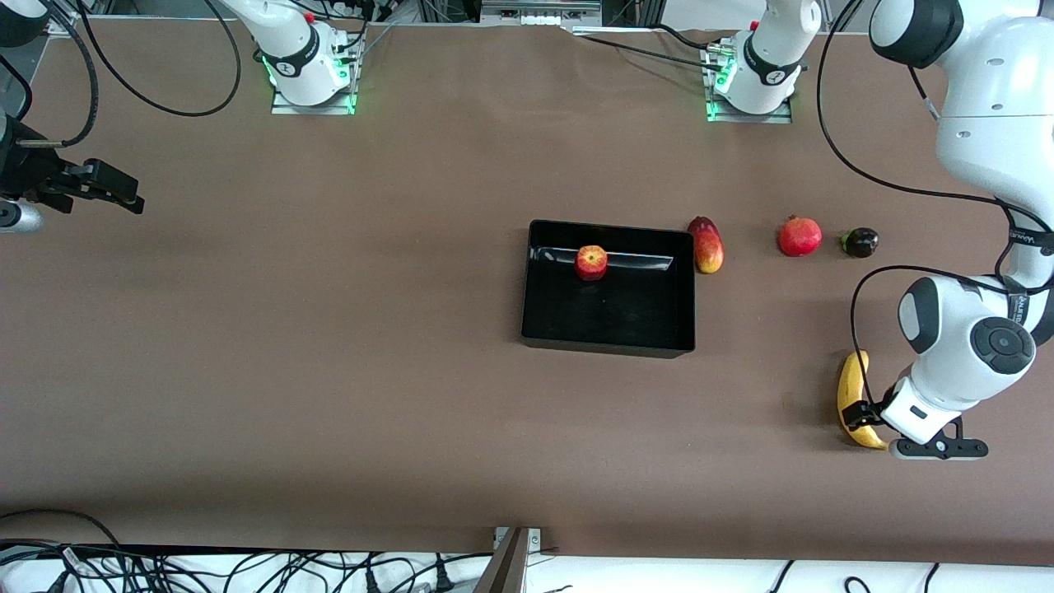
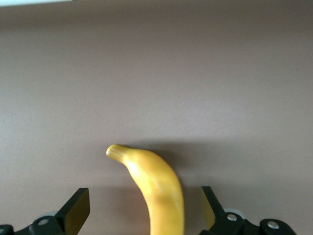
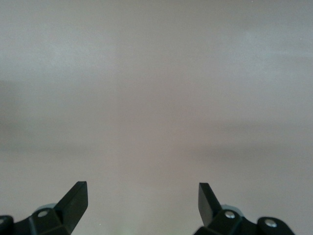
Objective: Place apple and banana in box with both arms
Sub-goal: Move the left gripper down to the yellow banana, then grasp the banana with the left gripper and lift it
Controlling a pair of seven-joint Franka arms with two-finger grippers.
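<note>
The apple (image 1: 590, 262) lies in the black box (image 1: 608, 339), close to the wall farthest from the front camera. The yellow banana (image 1: 851, 395) lies on the table toward the left arm's end, nearer to the front camera than the box. My left gripper (image 1: 861, 416) is open and low over the banana. In the left wrist view the banana (image 2: 156, 186) lies between the two fingers of the left gripper (image 2: 144, 197), with a gap on each side. My right gripper (image 1: 122, 196) is open and empty over bare table at the right arm's end, and it also shows in the right wrist view (image 3: 142, 192).
A red-yellow mango (image 1: 706, 245) lies against the outside of the box's wall. A red pomegranate (image 1: 799, 235) and a small dark fruit (image 1: 860, 242) lie in a row beside it toward the left arm's end. Cables hang along the table's front edge.
</note>
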